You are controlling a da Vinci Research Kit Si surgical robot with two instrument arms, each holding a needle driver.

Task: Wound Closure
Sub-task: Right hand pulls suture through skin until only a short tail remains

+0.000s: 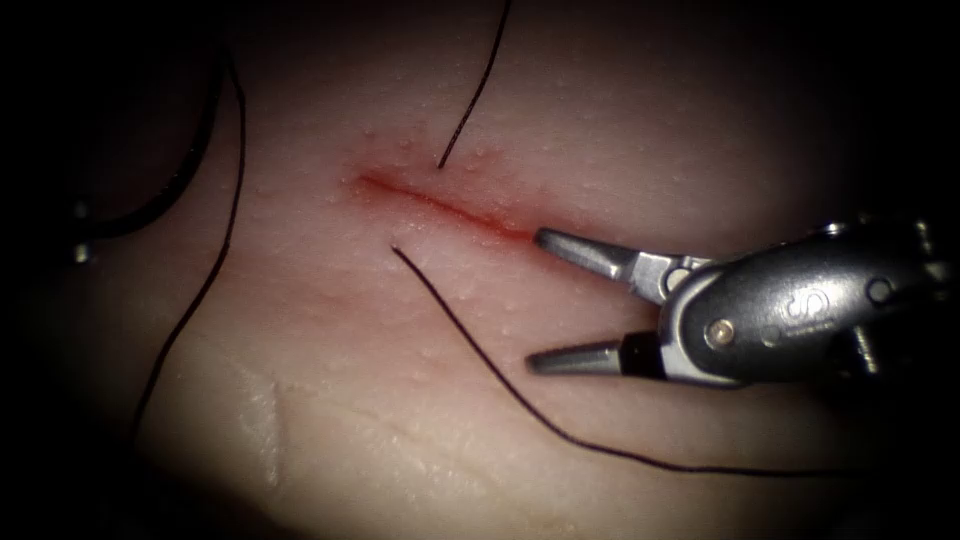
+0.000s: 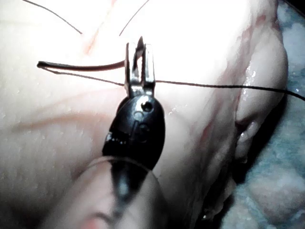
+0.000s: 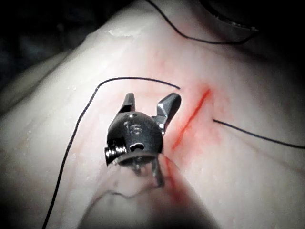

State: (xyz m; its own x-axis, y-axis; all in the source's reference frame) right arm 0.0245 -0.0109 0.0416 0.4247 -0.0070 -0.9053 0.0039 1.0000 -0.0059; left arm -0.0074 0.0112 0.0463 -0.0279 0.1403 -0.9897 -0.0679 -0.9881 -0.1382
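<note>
The cut (image 1: 440,205) runs across the tissue (image 1: 330,330) as a thin red line. The thread (image 1: 480,80) goes into the tissue at one edge of the cut and comes out at the other edge, where it (image 1: 470,345) trails off to the right. My right tool (image 1: 535,300) sits at the right end of the cut, jaws open and holding nothing; its jaws (image 3: 151,100) also stand apart beside the cut (image 3: 190,117). My left tool (image 2: 138,64) is shut on the dark curved needle (image 2: 81,67), away from the needle's thread end. The needle (image 1: 185,165) is out of the tissue, far left of the cut.
A long run of thread (image 1: 215,260) hangs down the left side of the tissue. Thread (image 2: 228,86) also stretches sideways past the left tool. The tissue's edge (image 2: 267,109) drops off to a pale cloth-like surface (image 2: 286,191).
</note>
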